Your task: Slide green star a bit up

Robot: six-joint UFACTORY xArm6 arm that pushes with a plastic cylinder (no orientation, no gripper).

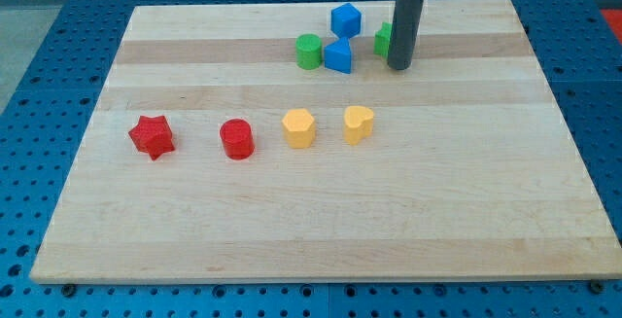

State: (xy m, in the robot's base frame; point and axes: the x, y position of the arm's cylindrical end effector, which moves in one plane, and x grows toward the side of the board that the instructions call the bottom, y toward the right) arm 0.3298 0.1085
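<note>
The green star [383, 39] sits near the view's top, right of centre, mostly hidden behind my dark rod. My tip [399, 66] rests on the board just below and to the right of it, touching or nearly touching it. A green cylinder [309, 52] stands to the star's left. Two blue blocks lie between them, one higher up [345, 19] and one lower [338, 55].
A row of blocks runs across the board's middle left: a red star [152, 136], a red cylinder [236, 139], a yellow block [299, 127] and a yellow heart-like block [358, 123]. The wooden board [321, 221] ends close above the star.
</note>
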